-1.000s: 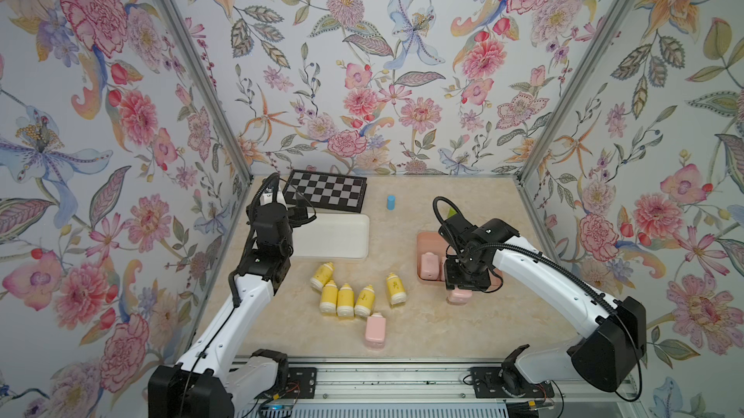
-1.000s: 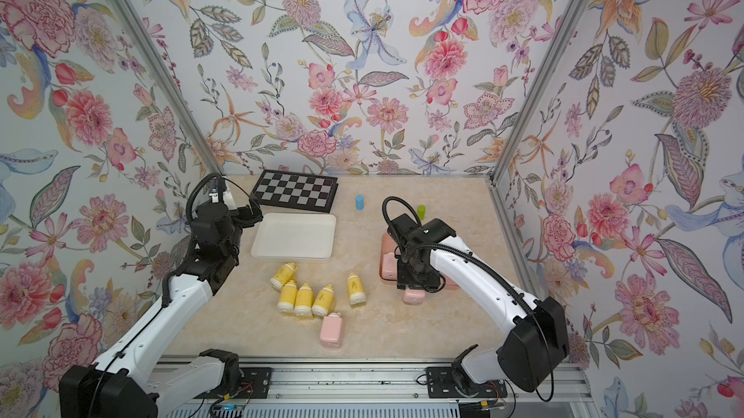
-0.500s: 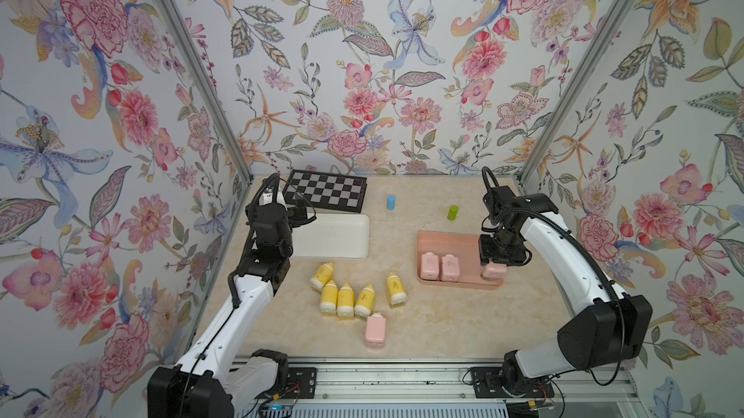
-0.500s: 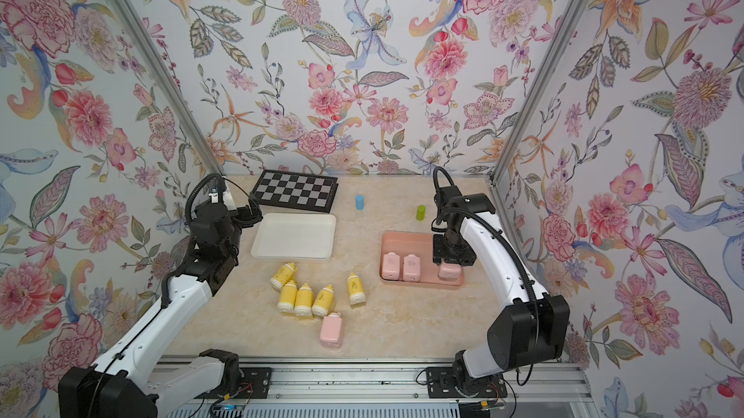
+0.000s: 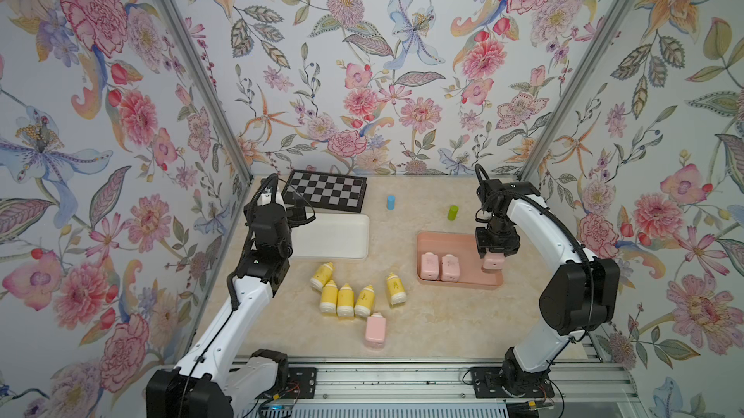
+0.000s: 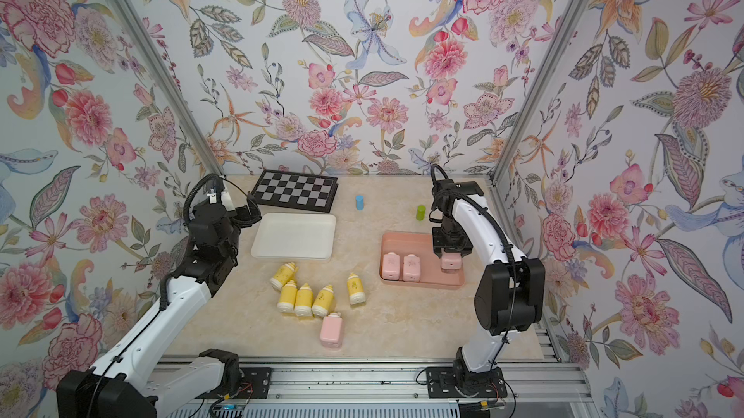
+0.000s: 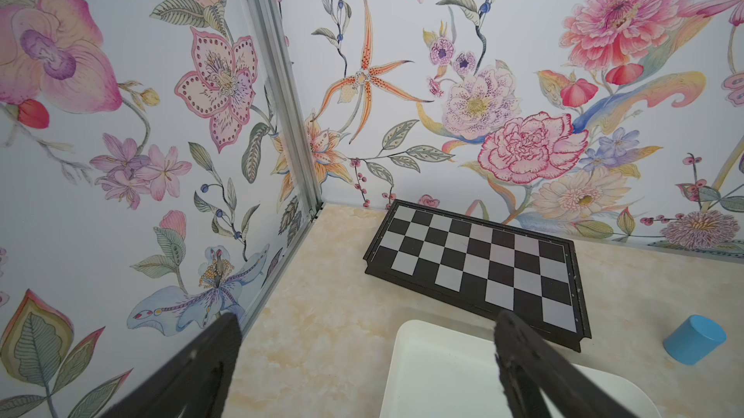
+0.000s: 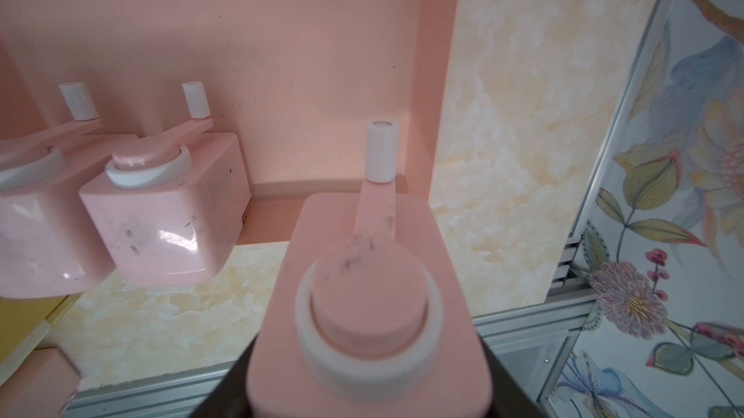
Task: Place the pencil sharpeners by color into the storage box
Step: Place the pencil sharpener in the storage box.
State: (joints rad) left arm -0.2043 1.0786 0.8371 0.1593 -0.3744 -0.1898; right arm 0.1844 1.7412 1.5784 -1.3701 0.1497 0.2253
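Clamping a pink sharpener [image 8: 368, 307] — right gripper [image 5: 493, 255]; left gripper [image 7: 368, 321] spread wide.

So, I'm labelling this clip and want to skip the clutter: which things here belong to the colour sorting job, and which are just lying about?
Job:
- five yellow sharpeners
- loose pink sharpener near them
- two stored pink sharpeners in the pink tray
- held pink sharpener in the right gripper
- white tray

Lying about:
- chessboard
- blue cylinder
- green cylinder

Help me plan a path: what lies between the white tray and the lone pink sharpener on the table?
Five yellow sharpeners lie between white tray and pink sharpener, shown in both top views.
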